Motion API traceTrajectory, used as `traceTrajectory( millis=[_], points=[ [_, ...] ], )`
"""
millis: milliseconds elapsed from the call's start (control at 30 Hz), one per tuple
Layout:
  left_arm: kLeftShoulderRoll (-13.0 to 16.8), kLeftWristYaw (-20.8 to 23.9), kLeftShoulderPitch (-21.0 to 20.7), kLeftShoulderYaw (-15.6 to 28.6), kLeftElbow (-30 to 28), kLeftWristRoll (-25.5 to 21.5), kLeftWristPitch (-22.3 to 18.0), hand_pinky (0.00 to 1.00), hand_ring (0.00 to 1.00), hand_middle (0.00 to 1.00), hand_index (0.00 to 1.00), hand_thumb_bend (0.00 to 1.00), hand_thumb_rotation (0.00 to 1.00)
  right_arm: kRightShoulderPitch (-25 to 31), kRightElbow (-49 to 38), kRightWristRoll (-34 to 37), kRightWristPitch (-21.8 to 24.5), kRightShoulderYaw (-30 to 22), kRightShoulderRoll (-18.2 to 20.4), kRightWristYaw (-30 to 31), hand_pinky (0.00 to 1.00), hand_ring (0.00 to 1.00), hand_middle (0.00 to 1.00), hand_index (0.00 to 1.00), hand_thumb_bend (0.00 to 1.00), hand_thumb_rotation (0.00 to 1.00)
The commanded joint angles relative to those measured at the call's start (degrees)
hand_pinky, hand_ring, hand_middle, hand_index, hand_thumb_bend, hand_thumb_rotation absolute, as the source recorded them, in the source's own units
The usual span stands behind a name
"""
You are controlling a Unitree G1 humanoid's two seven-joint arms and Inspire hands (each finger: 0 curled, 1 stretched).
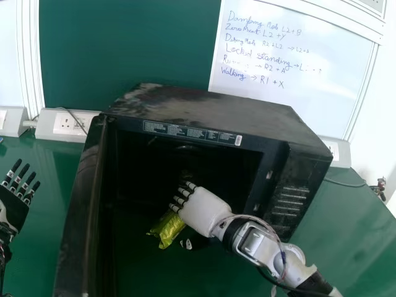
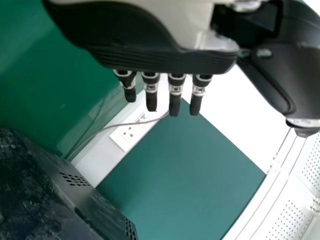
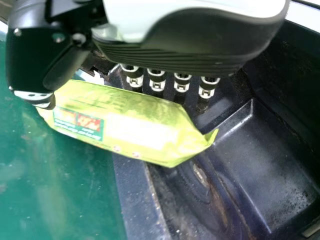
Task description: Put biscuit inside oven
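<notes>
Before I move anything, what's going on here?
The right hand is open by the biscuit, at the open front of the oven. One end of the pack is over the oven's floor and the other is out over the table, so it isn't fully inside yet. The left hand is idle, open, beyond the oven door.

Biscuit packet (image 1: 167,229), yellow-green wrapper, red and green label, slanted at the oven's open front, black oven (image 1: 204,113), surface scuffed, door open, standing on green table (image 1: 346,210)
</notes>
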Motion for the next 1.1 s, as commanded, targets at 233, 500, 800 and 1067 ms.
traceTrajectory(
  millis=[233,500,800,1067],
  points=[
    [-0.2,1.1,0.2,-0.1,-1.1,-1.3,-0.3,1.00,1.00,1.00,0.98,0.69,0.16,-1.8,2.5,0.0,1.6,1.8,0.5,0.7,0.99,1.00,1.00,1.00,0.78,0.24],
    [-0.3,1.4,0.4,0.0,-1.1,-2.1,-0.4,1.00,1.00,1.00,1.00,0.69,0.15,-1.9,6.5,0.7,2.5,3.2,1.8,0.8,1.00,1.00,1.00,1.00,0.70,0.17],
    [0.1,0.7,0.9,-0.2,-1.0,-1.6,-0.8,1.00,1.00,1.00,0.98,0.69,0.17,-3.8,11.3,-1.1,5.0,6.4,3.0,-1.2,1.00,1.00,1.00,1.00,0.72,0.17],
    [0.0,1.1,1.1,-0.2,-1.6,-2.2,-0.8,1.00,1.00,1.00,0.99,0.69,0.16,-5.7,15.2,-1.7,6.7,8.8,3.8,-3.3,0.99,1.00,1.00,1.00,0.74,0.18]
  ],
)
